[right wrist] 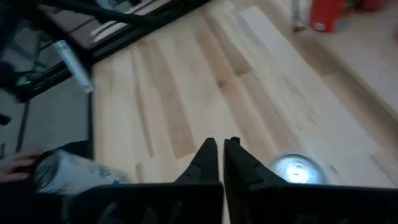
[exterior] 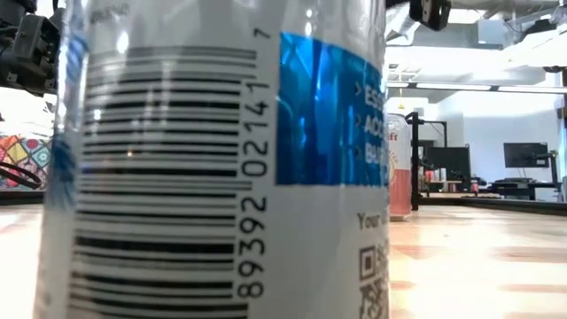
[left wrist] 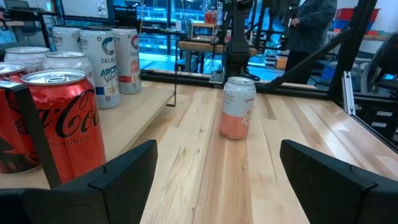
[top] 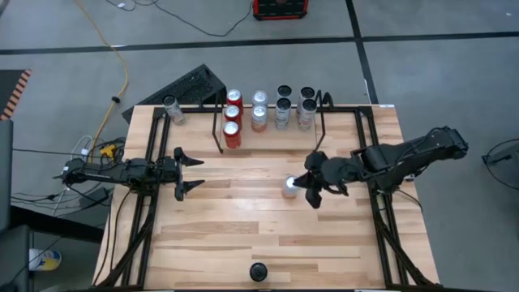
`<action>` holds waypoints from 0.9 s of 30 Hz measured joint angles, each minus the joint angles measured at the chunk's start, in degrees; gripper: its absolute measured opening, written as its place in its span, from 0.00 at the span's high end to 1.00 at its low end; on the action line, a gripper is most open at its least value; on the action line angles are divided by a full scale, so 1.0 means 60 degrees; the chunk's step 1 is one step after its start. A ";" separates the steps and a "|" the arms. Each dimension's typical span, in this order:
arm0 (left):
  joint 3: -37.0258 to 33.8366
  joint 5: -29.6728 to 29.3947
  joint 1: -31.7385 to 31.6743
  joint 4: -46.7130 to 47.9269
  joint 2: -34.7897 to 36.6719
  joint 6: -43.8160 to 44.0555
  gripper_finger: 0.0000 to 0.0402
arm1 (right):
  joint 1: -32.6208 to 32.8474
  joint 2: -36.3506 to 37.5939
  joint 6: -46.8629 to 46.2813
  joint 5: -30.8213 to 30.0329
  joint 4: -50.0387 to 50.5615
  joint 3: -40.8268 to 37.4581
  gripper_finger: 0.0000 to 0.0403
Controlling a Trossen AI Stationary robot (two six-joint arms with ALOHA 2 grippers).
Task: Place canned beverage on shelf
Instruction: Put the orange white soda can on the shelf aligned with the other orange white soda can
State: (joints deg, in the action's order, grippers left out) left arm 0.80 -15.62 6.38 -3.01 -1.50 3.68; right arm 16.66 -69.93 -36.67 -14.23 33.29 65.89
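A pale peach can (top: 289,186) stands upright on the wooden table's middle, also seen in the left wrist view (left wrist: 238,109) and from above in the right wrist view (right wrist: 295,168). My right gripper (top: 304,184) (right wrist: 222,152) hovers shut just beside and above it, tilted downward, touching nothing. The shelf (top: 217,130), a low black-rod rack at the far edge, holds red cans (top: 233,118) and several pale ones (top: 282,109). My left gripper (top: 195,173) (left wrist: 214,162) waits open and level at the table's left, pointing across toward the peach can.
A white-and-blue can (exterior: 213,159) stands right in front of the low camera near the table's near edge (top: 258,272). Another can (top: 170,109) sits at the far left corner outside the shelf. Black rails (top: 150,211) (top: 381,219) run along both sides. A person (left wrist: 311,25) stands beyond the table.
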 joint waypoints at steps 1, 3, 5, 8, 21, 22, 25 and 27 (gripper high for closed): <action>0.0000 -0.0002 0.0002 0.0000 0.0000 0.0000 0.19 | -0.0096 -0.0036 -0.0075 0.0015 0.0178 0.0031 0.95; 0.0000 0.0000 0.0001 0.0000 0.0000 0.0000 0.19 | -0.0318 -0.0098 -0.0110 0.0128 0.0681 0.0058 0.89; 0.0000 0.0000 -0.0002 0.0000 0.0000 0.0000 0.19 | -0.0498 -0.0113 -0.0253 0.0360 0.1179 0.0056 0.81; -0.0002 0.0000 -0.0002 0.0000 0.0000 0.0000 0.19 | -0.0922 -0.0240 -0.0550 0.0968 0.1354 0.0084 0.66; 0.0000 0.0004 0.0001 0.0003 0.0004 0.0000 0.19 | -0.2575 -0.1764 -0.0082 0.3287 0.2448 0.0942 0.14; 0.0000 0.0004 0.0001 0.0000 0.0004 0.0000 0.19 | -0.2648 -0.1967 -0.0047 0.3273 0.2618 0.1072 0.13; 0.0000 0.0004 -0.0001 0.0000 0.0001 0.0000 0.19 | -0.2737 -0.2734 0.0164 0.3041 0.3451 0.1431 0.12; 0.0000 0.0001 0.0000 0.0000 0.0000 0.0000 0.19 | -0.2738 -0.3211 0.0382 0.2825 0.3933 0.1720 0.12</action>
State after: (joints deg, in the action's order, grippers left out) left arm 0.80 -15.61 6.39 -3.01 -1.50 3.68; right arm 0.23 -89.19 -34.37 2.72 56.89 76.21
